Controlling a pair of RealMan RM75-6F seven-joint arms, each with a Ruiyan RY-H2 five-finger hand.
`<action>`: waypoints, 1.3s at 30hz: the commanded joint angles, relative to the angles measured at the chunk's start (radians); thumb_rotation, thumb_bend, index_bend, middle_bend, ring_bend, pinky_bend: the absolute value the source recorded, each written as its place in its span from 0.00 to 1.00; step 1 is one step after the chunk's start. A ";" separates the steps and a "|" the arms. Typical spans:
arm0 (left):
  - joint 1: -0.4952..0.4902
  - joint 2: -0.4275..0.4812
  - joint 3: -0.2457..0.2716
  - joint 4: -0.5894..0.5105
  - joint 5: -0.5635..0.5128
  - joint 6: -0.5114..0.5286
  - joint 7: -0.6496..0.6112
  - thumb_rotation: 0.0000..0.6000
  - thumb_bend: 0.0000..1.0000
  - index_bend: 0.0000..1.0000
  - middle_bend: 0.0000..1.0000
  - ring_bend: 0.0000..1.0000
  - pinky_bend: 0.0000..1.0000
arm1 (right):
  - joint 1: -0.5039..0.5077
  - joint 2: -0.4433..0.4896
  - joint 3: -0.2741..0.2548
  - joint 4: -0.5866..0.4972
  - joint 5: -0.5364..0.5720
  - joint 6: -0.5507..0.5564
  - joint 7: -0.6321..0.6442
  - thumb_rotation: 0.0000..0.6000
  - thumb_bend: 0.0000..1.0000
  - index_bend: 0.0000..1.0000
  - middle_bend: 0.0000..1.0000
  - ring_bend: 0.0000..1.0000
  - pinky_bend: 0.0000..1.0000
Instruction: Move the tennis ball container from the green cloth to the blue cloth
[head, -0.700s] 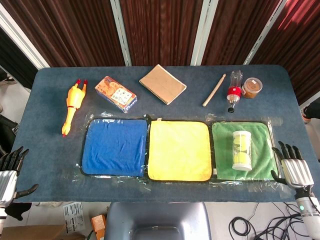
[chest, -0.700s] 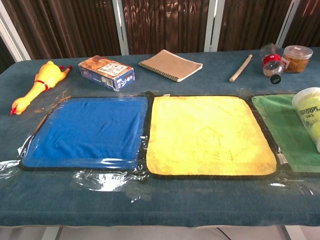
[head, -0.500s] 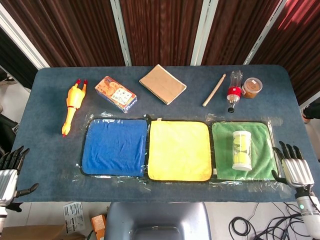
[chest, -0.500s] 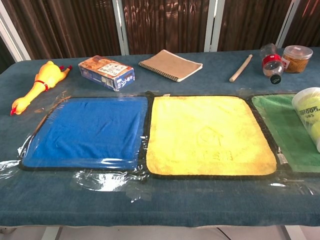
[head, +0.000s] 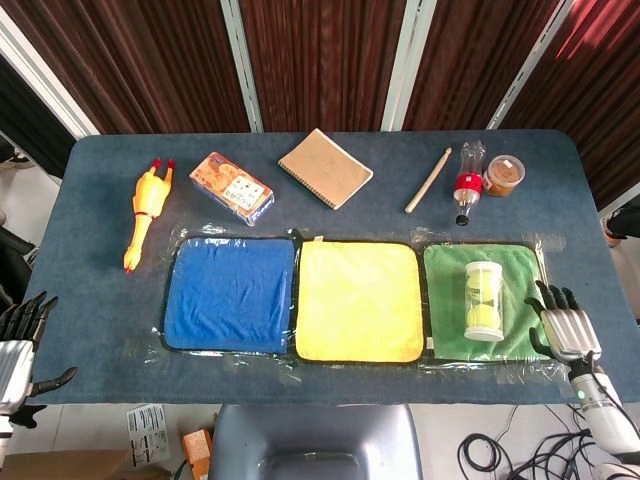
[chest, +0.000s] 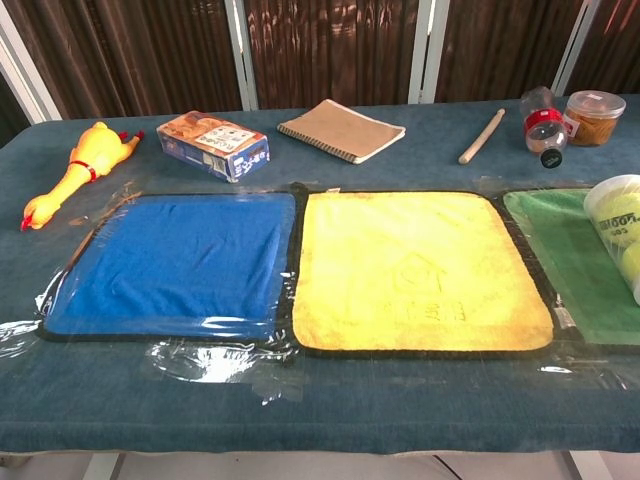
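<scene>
A clear tennis ball container (head: 484, 300) with yellow balls inside lies on its side on the green cloth (head: 444, 310) at the right; the chest view shows it (chest: 618, 228) cut off by the right edge. The blue cloth (head: 230, 293) lies bare at the left, with a yellow cloth (head: 358, 301) between the two. My right hand (head: 562, 328) hovers open at the green cloth's right edge, a short way right of the container and apart from it. My left hand (head: 20, 345) hangs open off the table's front left corner.
Along the back of the table lie a rubber chicken (head: 145, 207), a small printed box (head: 231, 187), a brown notebook (head: 325, 168), a wooden stick (head: 428, 180), a bottle with a red label (head: 466, 182) and a small jar (head: 502, 175). Clear plastic film (chest: 215, 360) rims the cloths.
My right hand has moved left and slightly forward, closer to the green cloth and the container. The left hand and all objects are unmoved.
</scene>
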 joint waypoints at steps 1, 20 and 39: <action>0.000 0.000 0.000 0.000 0.000 0.000 0.000 1.00 0.06 0.00 0.00 0.00 0.07 | 0.009 -0.009 0.001 0.010 -0.005 -0.013 0.011 0.91 0.52 0.24 0.00 0.00 0.00; 0.011 0.001 0.002 0.003 0.014 0.024 -0.012 1.00 0.06 0.00 0.00 0.00 0.07 | 0.077 -0.024 0.000 -0.070 -0.001 -0.056 -0.103 0.91 0.52 0.22 0.00 0.00 0.00; 0.022 0.005 0.005 0.005 0.031 0.048 -0.029 1.00 0.06 0.00 0.00 0.00 0.07 | 0.175 -0.083 0.025 -0.181 0.051 -0.092 -0.313 0.91 0.52 0.21 0.00 0.00 0.00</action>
